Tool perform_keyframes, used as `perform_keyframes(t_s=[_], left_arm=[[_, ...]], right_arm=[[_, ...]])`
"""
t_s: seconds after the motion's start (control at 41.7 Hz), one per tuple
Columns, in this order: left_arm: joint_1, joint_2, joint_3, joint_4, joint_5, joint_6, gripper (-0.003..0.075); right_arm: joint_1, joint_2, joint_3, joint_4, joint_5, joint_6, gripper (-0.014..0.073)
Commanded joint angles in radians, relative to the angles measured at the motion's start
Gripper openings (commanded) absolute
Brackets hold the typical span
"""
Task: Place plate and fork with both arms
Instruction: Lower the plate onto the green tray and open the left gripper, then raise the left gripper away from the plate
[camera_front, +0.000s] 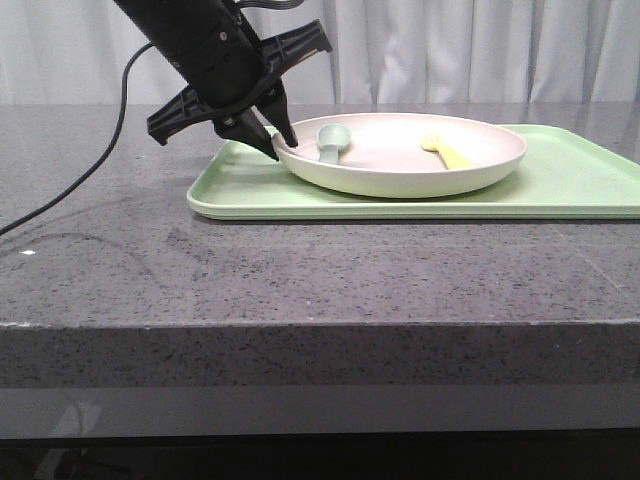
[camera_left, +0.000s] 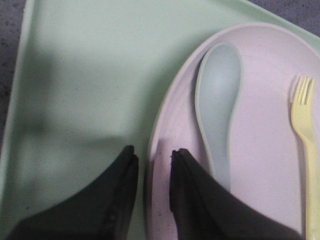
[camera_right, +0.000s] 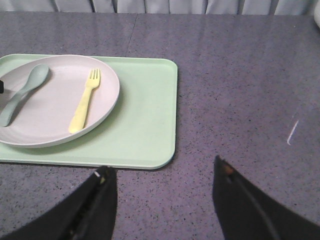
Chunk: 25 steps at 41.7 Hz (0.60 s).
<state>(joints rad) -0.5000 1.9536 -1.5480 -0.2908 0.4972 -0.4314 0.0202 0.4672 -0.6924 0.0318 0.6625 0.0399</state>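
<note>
The pale pinkish-cream plate (camera_front: 400, 165) lies on a light-green tray (camera_front: 570, 185). The small yellow fork (camera_front: 447, 152) lies in its right half. My left gripper (camera_front: 280, 148) is at the plate's left rim. In the left wrist view the left gripper (camera_left: 152, 155) straddles the rim of the plate (camera_left: 260, 165), one finger outside over the tray (camera_left: 90, 75) and one inside, with a narrow gap still showing. The fork (camera_left: 302, 115) lies beyond. My right gripper (camera_right: 162, 172) is open and empty over bare table, apart from the plate (camera_right: 55, 115) and fork (camera_right: 84, 102).
A grey-green spoon (camera_front: 331, 142) lies in the plate's left half, close to my left inner finger; it also shows in the left wrist view (camera_left: 217, 100) and the right wrist view (camera_right: 22, 95). The tray (camera_right: 145, 120) sits on a grey speckled table (camera_front: 300, 280). A black cable (camera_front: 100, 160) trails at left.
</note>
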Motion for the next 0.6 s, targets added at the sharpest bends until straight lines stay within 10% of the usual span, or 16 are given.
perform_keyframes(t_s=[0.0,0.576], left_arm=[[-0.010,-0.052,-0.037,-0.008,-0.047,0.000,0.0283],[-0.005,-0.398,-0.035,0.337,0.208,0.183,0.0293]], right_arm=[[-0.003,0.014,-0.032,-0.008,-0.084,-0.010,0.0449],[-0.003,0.014,-0.032,-0.008,-0.084,-0.010,0.0449]])
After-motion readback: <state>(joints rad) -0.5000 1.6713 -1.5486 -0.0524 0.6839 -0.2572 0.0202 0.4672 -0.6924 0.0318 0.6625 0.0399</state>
